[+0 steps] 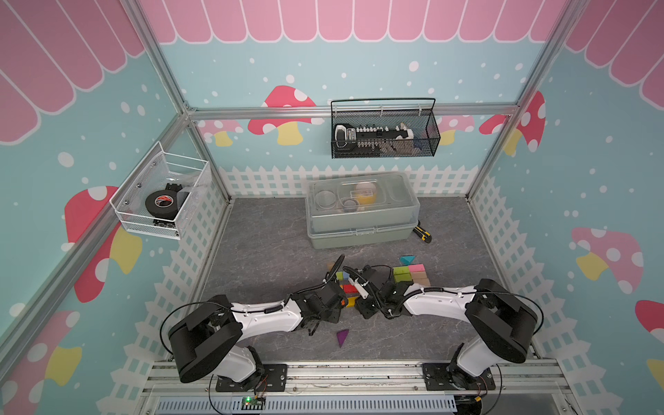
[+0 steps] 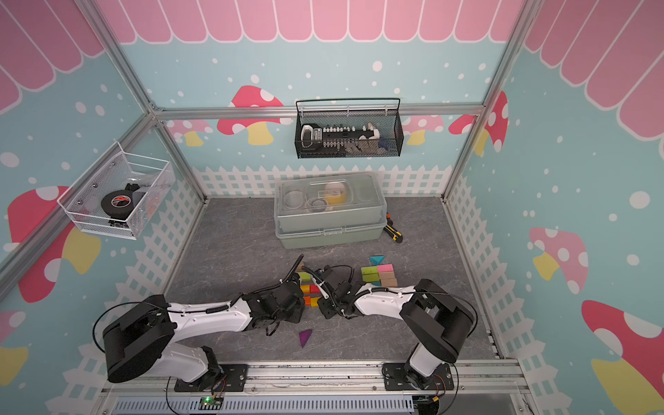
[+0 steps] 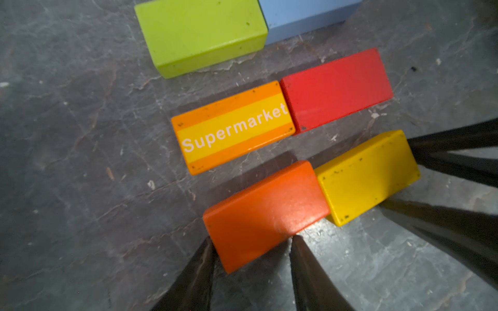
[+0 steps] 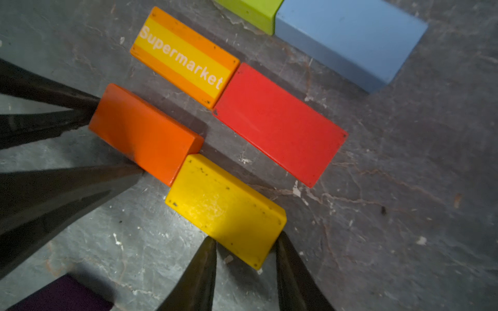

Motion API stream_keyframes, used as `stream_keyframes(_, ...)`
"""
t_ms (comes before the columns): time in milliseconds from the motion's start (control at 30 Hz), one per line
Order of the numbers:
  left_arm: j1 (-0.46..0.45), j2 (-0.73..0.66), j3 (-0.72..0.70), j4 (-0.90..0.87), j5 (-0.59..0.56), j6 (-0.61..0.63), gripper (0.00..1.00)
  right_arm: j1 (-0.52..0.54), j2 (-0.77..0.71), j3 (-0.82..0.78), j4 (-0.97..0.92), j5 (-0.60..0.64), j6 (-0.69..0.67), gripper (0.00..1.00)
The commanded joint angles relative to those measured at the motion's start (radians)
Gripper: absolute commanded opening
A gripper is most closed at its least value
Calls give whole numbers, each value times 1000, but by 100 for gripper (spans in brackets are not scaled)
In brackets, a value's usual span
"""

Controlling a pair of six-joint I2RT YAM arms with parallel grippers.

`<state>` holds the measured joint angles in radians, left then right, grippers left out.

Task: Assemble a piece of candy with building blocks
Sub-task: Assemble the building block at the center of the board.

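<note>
Assembly judged partway: the left pincer (image 3: 252, 241) is opening around the orange block (image 3: 266, 212) and the right pincer (image 4: 246, 239) is clamped on the yellow block (image 4: 226, 207). These two are butted end to end on the tabletop (image 3: 80, 161) near the red block (image 3: 336, 88), with the purple triangle (image 1: 342, 336) and teal triangle (image 1: 407, 259) lying apart, seemingly unplaced.

Grey tabletop (image 1: 269, 251), building blocks (image 1: 413, 275) mid-table, lone purple prism (image 1: 342, 337), lidded plastic box (image 1: 361, 222), utility knife (image 1: 422, 233)

I see a plain orange block (image 3: 266, 215), a dark-specked yellow block (image 3: 369, 175), a red block (image 3: 336, 88), a lime-green block (image 3: 202, 35) and a pale blue block (image 3: 304, 16). The sign block (image 3: 231, 129) is orange, banded yellow, with white "Supermarket" lettering; the surface (image 3: 67, 134) is veined grey.
</note>
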<state>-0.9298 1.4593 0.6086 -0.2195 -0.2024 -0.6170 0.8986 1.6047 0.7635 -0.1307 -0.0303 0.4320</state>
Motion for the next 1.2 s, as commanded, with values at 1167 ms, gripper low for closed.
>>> stream_keyframes(1167, 23, 50, -18, -104, -34, -5, 46, 8, 50, -17, -1, 32, 82, 38)
